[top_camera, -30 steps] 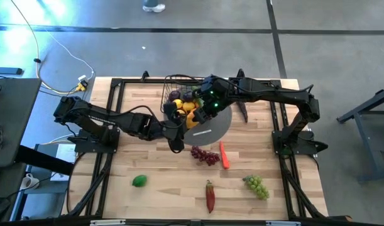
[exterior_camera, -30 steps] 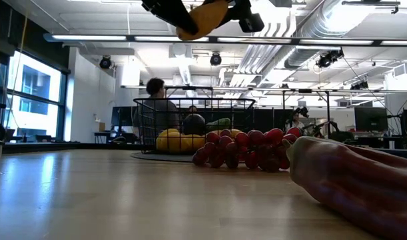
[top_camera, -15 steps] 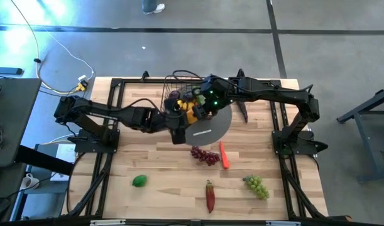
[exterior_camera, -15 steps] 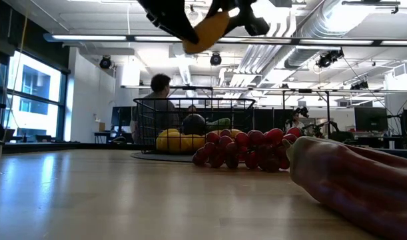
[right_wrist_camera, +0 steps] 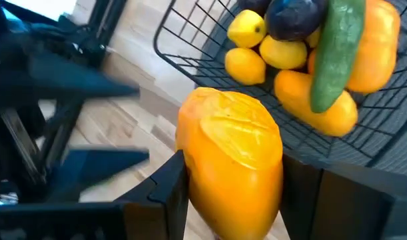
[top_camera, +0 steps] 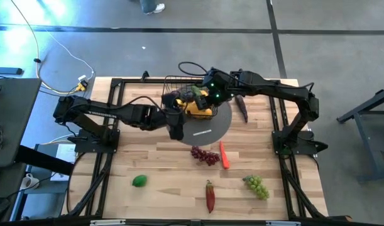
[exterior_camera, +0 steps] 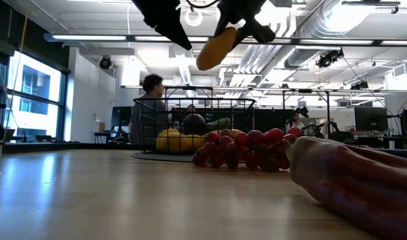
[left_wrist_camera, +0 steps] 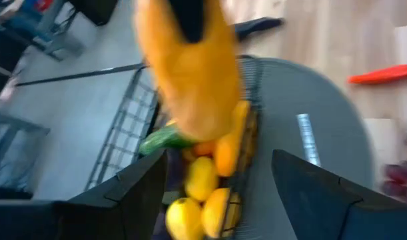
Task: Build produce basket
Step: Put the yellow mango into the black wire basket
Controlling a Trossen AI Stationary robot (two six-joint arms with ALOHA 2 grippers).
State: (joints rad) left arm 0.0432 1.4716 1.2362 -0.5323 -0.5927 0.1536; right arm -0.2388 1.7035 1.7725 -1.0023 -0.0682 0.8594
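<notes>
Presently the right gripper [right_wrist_camera: 233, 200] clamps a mango [right_wrist_camera: 231, 157], one dark finger on each flank of the fruit. The low view shows the mango [exterior_camera: 216, 48] hanging high above the table, roughly over the basket [exterior_camera: 193, 120]. In the high view the right gripper [top_camera: 201, 97] sits at the basket [top_camera: 179, 81], at the far side of the table [top_camera: 148, 163].

The left gripper [left_wrist_camera: 216, 187] stands just beside the basket, jaws parted, nothing between them. Its wrist view looks across at the mango [left_wrist_camera: 190, 73] from close by.

The basket rests on a flat grey mat [top_camera: 220, 125]. It already holds lemons [right_wrist_camera: 246, 30], a dark plum [right_wrist_camera: 293, 17], a green cucumber [right_wrist_camera: 333, 50] and further orange-yellow fruit.

Produce not yet collected, all apart from the basket:
- purple grapes [top_camera: 205, 156], just beside an orange carrot [top_camera: 224, 155]
- green grapes [top_camera: 256, 186]
- a red pepper [top_camera: 210, 196]
- a small green fruit [top_camera: 139, 181]

Handling, as judged:
- The mango looks smooth, rounded and rigid, probably light. It may slip or rotate between flat pads.
- Hold it near one end, as now.
- The wire basket is stiff but light and may shift if struck, so release low and centred, clear of the rim.
- The cucumber lies on top of the pile and could roll when the mango lands.
</notes>
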